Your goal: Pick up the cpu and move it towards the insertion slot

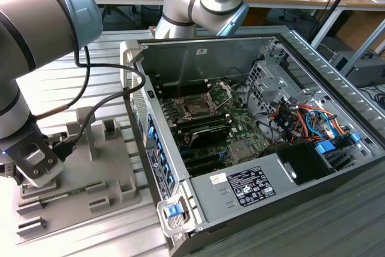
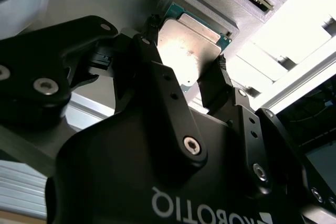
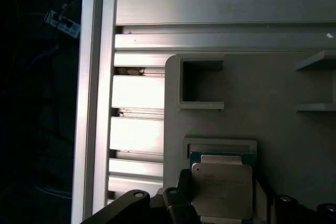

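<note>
Your jaws look clamped across the cpu (image 2: 189, 45) in the tray (image 1: 114, 173), with the slot (image 1: 198, 108) well off to the exterior view's right of that tray.

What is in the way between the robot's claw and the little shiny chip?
Nothing visible. In both wrist views the gripper is right at the cpu, which lies in its pocket on the grey tray, with no other thing between them.

white lettering (image 2: 210, 206) on claw (image 2: 188, 45) (tiny unreadable print on sticker (image 1: 251, 186))
</note>
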You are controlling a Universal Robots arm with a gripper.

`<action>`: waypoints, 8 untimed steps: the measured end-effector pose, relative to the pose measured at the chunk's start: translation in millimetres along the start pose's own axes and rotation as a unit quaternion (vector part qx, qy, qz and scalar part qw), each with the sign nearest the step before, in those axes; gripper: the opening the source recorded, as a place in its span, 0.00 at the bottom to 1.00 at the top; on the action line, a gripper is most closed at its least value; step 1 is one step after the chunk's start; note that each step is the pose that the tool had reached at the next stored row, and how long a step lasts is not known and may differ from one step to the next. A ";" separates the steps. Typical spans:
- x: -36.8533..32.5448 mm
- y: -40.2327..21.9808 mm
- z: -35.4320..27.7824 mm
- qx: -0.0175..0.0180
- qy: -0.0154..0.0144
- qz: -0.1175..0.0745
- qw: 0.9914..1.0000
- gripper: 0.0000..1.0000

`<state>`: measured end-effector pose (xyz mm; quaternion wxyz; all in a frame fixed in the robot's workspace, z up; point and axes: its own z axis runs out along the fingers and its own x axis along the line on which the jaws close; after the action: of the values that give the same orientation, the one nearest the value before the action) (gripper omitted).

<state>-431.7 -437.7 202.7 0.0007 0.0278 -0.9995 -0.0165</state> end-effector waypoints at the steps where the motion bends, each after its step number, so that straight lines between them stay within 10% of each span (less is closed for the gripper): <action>1: 0.0 0.0 -0.4 0.000 0.000 0.000 1.000 0.55; 8: 0.0 0.1 -1.8 0.000 0.000 0.000 1.000 0.55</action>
<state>-431.7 -437.7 204.6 0.0007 0.0278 -0.9995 -0.0165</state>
